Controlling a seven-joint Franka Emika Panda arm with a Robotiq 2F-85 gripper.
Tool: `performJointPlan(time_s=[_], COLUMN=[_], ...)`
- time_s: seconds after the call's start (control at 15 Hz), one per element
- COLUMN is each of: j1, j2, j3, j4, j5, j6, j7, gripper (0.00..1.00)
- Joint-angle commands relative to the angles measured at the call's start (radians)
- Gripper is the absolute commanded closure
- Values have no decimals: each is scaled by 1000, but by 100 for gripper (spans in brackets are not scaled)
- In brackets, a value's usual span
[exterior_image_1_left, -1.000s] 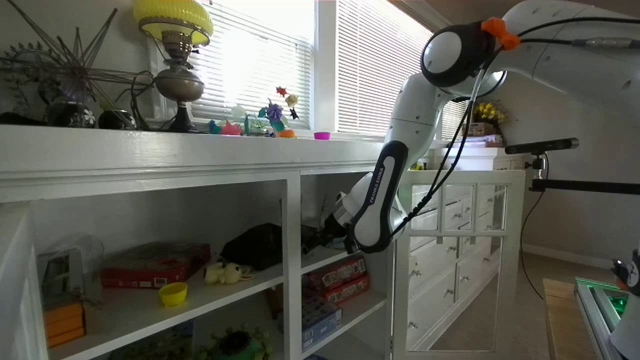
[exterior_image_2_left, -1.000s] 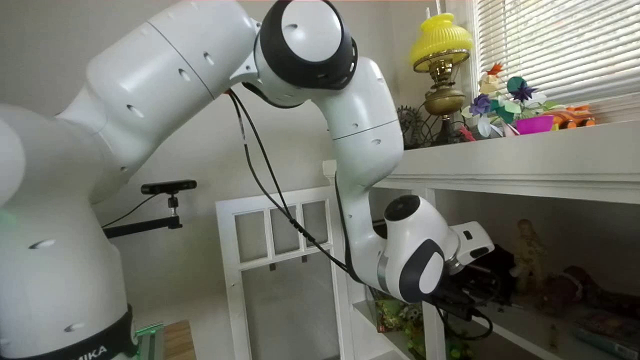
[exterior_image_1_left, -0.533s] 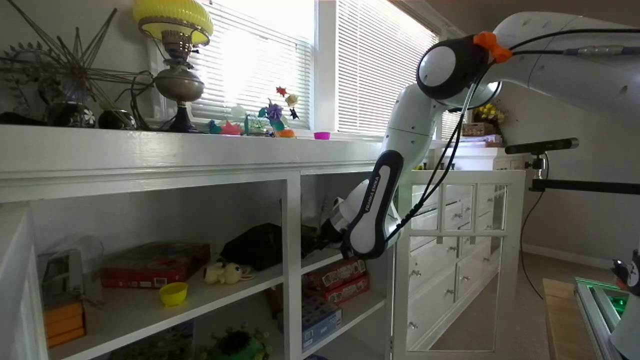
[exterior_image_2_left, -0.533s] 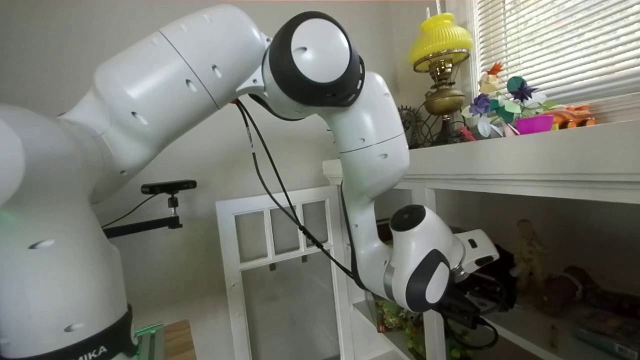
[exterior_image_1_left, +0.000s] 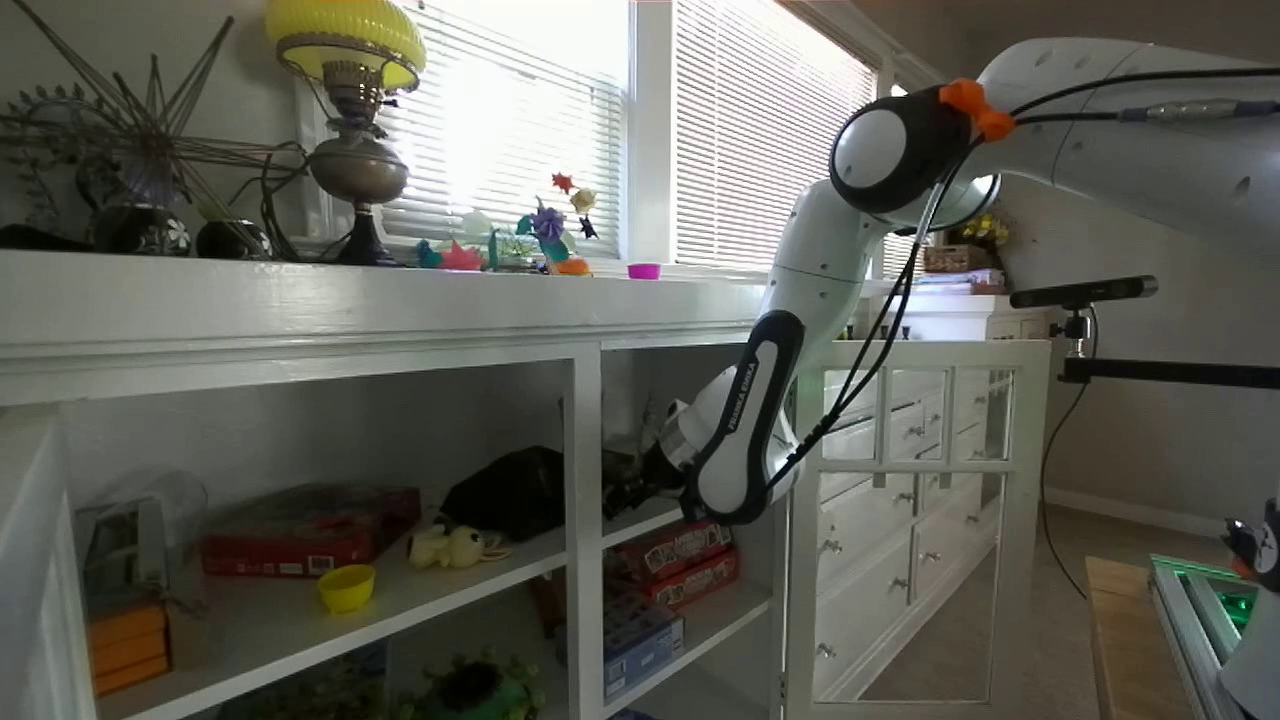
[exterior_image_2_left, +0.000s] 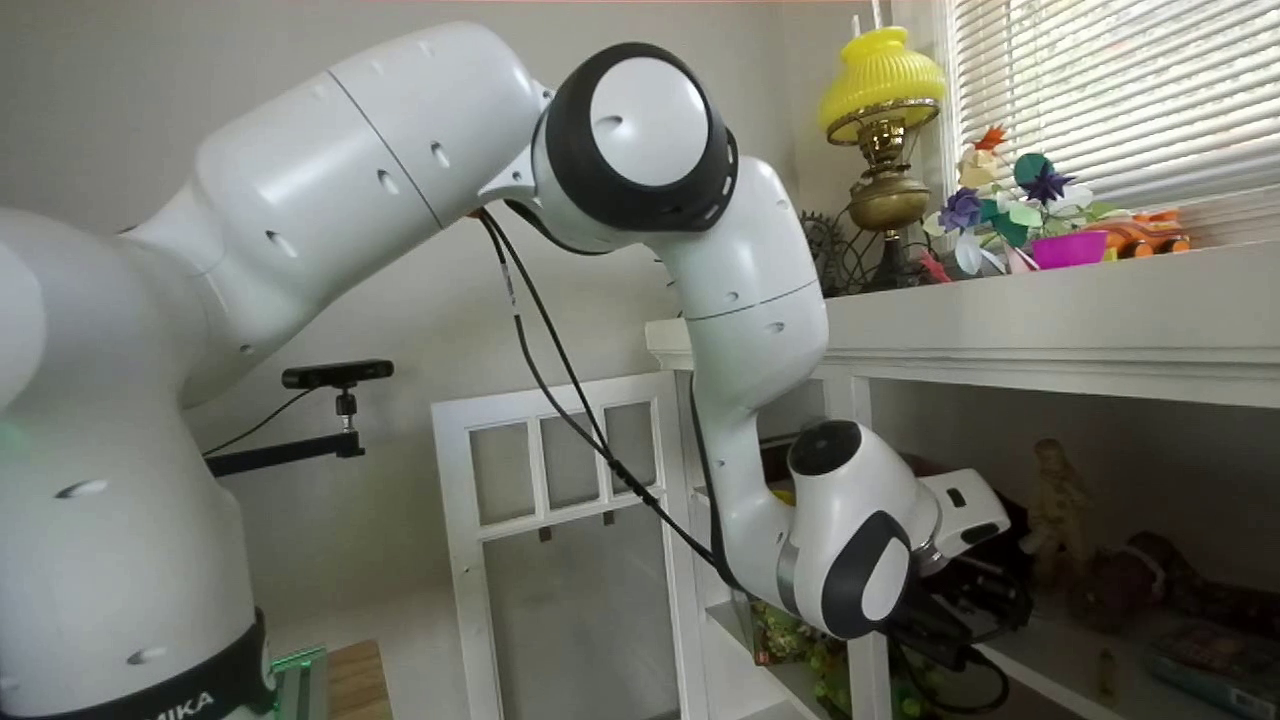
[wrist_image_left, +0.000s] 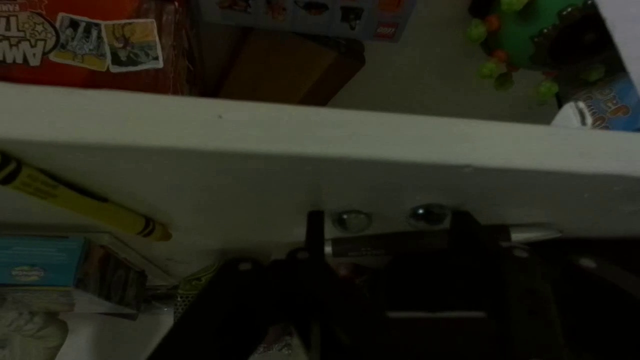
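My gripper is open, its two dark fingertips apart over a pale shelf in the wrist view. Two small glossy round pieces lie between the tips: a clear one by the left finger and a dark one by the right. A dark pen with a silver end lies across the same gap and runs past the right finger. Contact with any of them cannot be made out in the dim light. A yellow crayon lies to the left. In both exterior views the gripper is inside the cabinet, its fingers unclear.
A white post divides the cabinet beside the gripper. A black object, yellow plush toy and yellow cup sit on the shelf. Red boxes stand below. A glass door hangs open. A figurine stands behind the gripper.
The arm has lowered, and its elbow and wrist sit lower in both exterior views. The gripper has come down closer to the shelf. The shelf objects look unmoved.
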Motion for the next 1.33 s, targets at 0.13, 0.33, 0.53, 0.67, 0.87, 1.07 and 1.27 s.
performJointPlan(time_s=[0.13, 0.33, 0.53, 0.67, 0.87, 1.07, 1.27], j1=[-13, -15, -16, -17, -15, -13, -10], j2=[34, 36, 34, 25, 18, 15, 13], j3=[6, 6, 6, 9, 14, 18, 16], j4=[45, 45, 45, 40, 37, 30, 25], j5=[-5, -6, -7, -8, -12, -15, -11], j6=[17, 17, 16, 15, 16, 16, 17], j7=[-6, -6, -6, -4, -4, -4, -5], gripper=[32, 32, 37, 35, 44, 53, 52])
